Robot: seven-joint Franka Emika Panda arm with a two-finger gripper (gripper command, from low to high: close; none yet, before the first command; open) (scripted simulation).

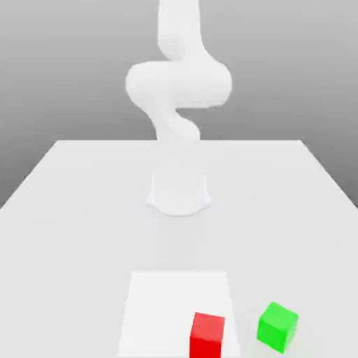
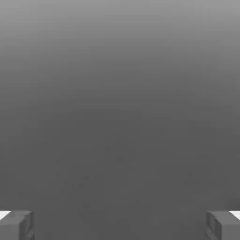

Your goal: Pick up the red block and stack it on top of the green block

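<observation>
In the hand view, your two-finger gripper (image 2: 120,226) is standing wide open, its fingers far apart with nothing between them. In the exterior view, the red block (image 1: 208,334) is sitting nearest, its base cut off by the frame, overlapping the white square (image 1: 175,308). The green block (image 1: 277,327) is resting near it, toward the exterior view's right. Behind them, the pale table (image 1: 84,231) is stretching back to the Panda arm (image 1: 179,105), whose upper part is running out of frame, before a grey backdrop (image 1: 63,70).

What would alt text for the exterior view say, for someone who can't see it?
A red block and a green block sit apart, unstacked, near the front of a pale table; the red one is on a white square. A white robot arm rises behind them.
</observation>
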